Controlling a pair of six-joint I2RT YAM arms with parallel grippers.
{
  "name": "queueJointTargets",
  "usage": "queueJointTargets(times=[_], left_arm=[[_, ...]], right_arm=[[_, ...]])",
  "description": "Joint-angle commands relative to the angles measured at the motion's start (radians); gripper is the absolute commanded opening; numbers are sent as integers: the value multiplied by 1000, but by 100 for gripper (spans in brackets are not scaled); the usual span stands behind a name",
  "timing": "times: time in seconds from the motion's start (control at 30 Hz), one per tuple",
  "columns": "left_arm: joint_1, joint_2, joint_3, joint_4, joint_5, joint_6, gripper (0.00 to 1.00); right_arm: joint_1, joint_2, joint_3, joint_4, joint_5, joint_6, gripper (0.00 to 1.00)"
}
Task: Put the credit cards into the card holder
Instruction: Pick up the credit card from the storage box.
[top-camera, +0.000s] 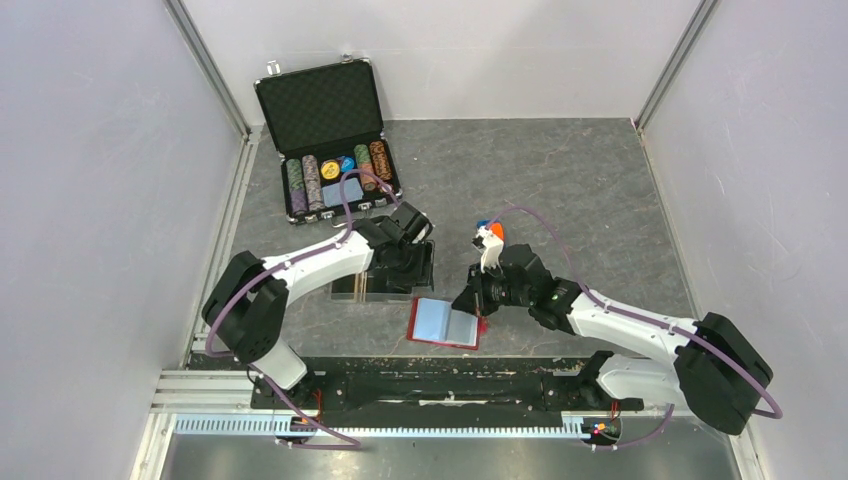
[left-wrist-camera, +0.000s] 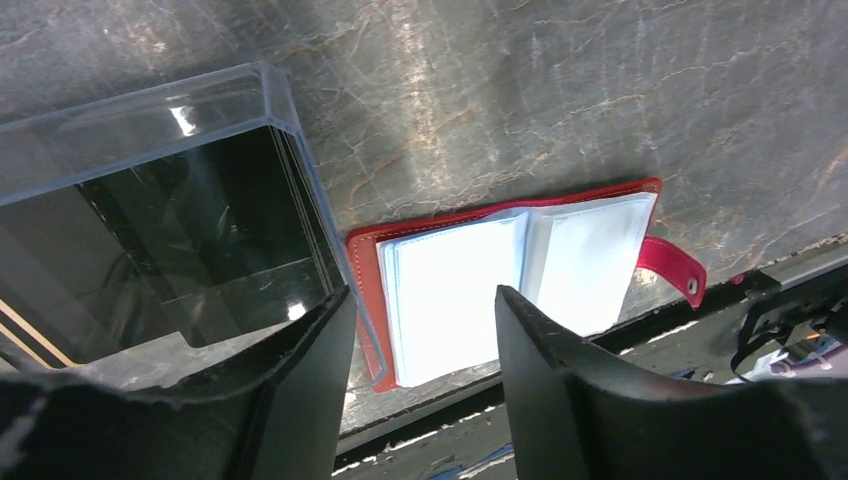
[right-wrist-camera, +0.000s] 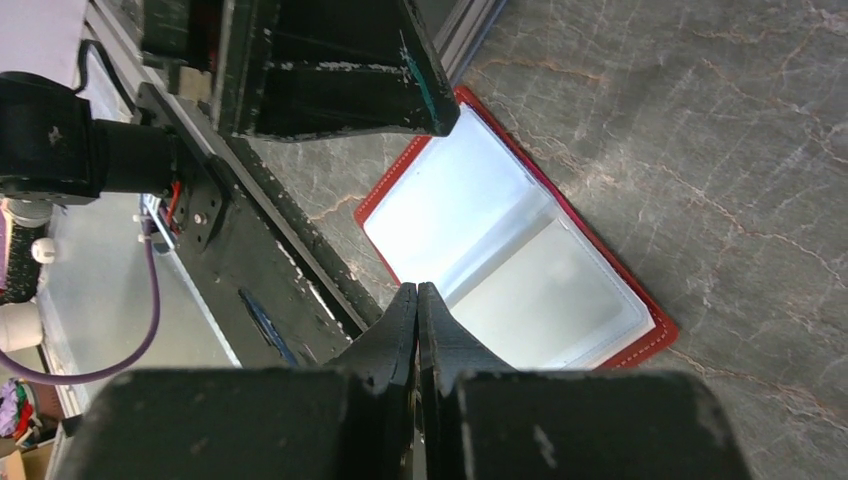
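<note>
The left pincer (left-wrist-camera: 422, 300) is held apart, clear plastic box at its 10 o'clock; the right pincer (right-wrist-camera: 417, 290) is pressed together. A credit card must be fetched

Grey marbled tabletop (top-camera: 560, 190) between plain white walls (top-camera: 90, 200).

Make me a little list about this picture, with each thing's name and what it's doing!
plastic box: clear, beside the red card holder
red card holder: lying open and flat
chip briefcase: lid up, far left
left end effector: open, empty, by the card holder
right end effector: shut, near the red card holder
credit cards: none clearly visible
</note>
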Motion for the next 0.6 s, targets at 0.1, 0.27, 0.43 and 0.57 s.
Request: queueJointTargets(times=[0.1, 0.27, 0.43, 0.57], left_arm=[[8, -74, 27, 28, -6, -41, 64], [82, -191, -39, 34, 79, -18, 65], [198, -305, -129, 54, 201, -11, 63], [290, -328, -181, 48, 268, 9, 60]], right_arm=[[-2, 2, 48, -56, 38, -60, 3], [1, 69, 70, 4, -16, -46, 9], [3, 138, 119, 51, -63, -43, 22], [3, 200, 181, 76, -87, -32, 33]])
